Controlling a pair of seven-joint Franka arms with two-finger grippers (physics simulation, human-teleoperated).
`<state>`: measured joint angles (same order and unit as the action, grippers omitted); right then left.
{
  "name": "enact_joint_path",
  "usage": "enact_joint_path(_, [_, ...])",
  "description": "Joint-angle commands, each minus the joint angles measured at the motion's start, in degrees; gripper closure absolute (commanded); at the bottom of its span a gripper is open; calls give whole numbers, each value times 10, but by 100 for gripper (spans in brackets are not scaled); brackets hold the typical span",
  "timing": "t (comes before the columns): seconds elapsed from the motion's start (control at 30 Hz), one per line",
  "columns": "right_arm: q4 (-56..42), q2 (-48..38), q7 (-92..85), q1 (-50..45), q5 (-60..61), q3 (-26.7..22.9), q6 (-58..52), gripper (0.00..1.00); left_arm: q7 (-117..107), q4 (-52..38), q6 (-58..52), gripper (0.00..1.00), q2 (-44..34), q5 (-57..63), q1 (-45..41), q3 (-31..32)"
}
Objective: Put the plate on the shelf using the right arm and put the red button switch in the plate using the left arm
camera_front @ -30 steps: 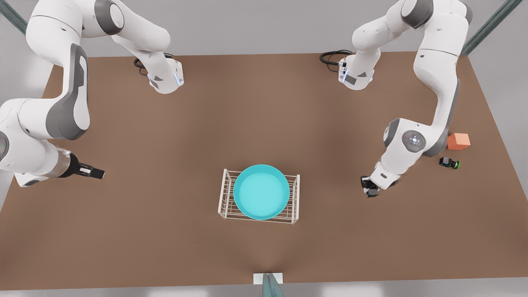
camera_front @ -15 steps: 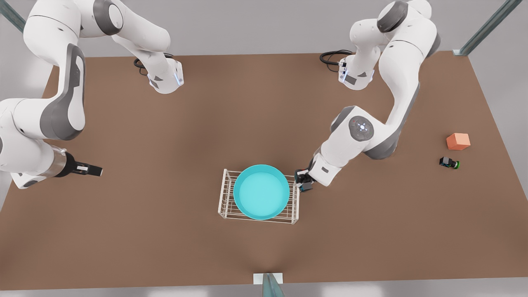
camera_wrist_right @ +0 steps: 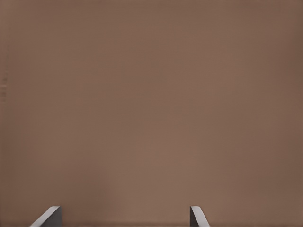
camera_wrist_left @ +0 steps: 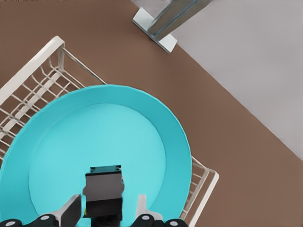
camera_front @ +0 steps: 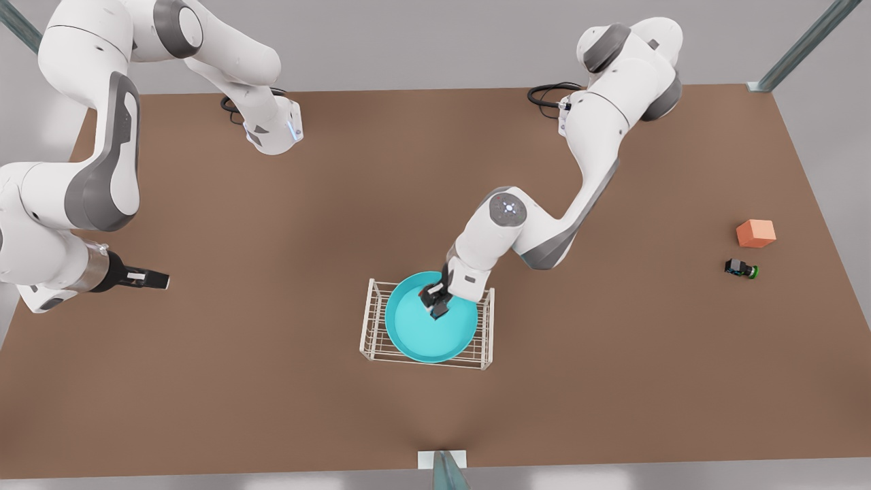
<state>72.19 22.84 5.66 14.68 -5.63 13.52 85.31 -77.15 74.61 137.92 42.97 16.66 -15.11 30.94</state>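
The brown matte table (camera_front: 272,381) carries everything; on it stands the small white wire rack (camera_front: 371,320), thin parallel bars with low side frames, and the round turquoise plate (camera_front: 415,337) with a low raised rim already lies flat on the bars, smooth and shallow. The left gripper (camera_front: 435,304) hangs directly above the plate's inner floor, toward the side nearer its own base, so the coming release goes straight down; its fingers (camera_wrist_left: 71,213) are closed on a tiny blocky black switch (camera_wrist_left: 104,190), whose long axis runs out from the fingers toward the plate's middle. I take it for the red button switch, though its cap is hidden. The right gripper (camera_front: 146,280) waits well apart at the front view's left, above bare table, fingers (camera_wrist_right: 49,216) wide apart and empty. An orange cube (camera_front: 756,233) and a like green-capped switch (camera_front: 740,268) sit far to the front view's right.
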Motion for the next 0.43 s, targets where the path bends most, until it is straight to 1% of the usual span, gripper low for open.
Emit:
enact_joint_path(0.0, [0, -1, -21, 0, -1, 0, -1, 0, -241, 0, 24, 0, -4, 20, 4, -1])
enact_joint_path(0.03, [0, -1, -21, 0, 1, 0, -1, 0, -237, -1, -9, 0, -14, 21, 17, -2])
enact_joint_path(0.07, [0, -1, -21, 0, 1, 0, -1, 0, -162, -1, -108, 0, -37, 22, 46, 4])
enact_joint_path(0.1, [0, -1, -21, 0, 1, 0, -1, 0, -12, -2, -228, 0, -66, 17, 114, 32])
enact_joint_path(0.13, [0, -1, -21, 0, 1, 0, -1, 0, 181, -2, -319, 0, -87, 16, 215, 70])
enact_joint_path(0.17, [0, -1, -21, 0, 1, 0, 0, 0, 339, -2, -367, 0, -92, 23, 298, 87])
enact_joint_path(0.2, [0, -1, -21, 0, 1, 0, 0, 0, 482, -2, -410, 0, -101, 20, 374, 90])
enact_joint_path(0.23, [0, -1, -21, 0, 1, 0, 0, 0, 513, -2, -419, 0, -101, 21, 412, 90])
enact_joint_path(0.33, [0, -1, -21, 0, 1, 0, 0, 0, 599, -2, -437, 0, -111, 25, 439, 90])
enact_joint_path(0.37, [0, -1, -21, 0, 1, 0, 0, 0, 599, -2, -437, 0, -113, 25, 434, 93])
enact_joint_path(0.4, [0, -1, -21, 0, 1, 0, 0, 0, 593, 2, -442, 0, -114, 26, 422, 111])
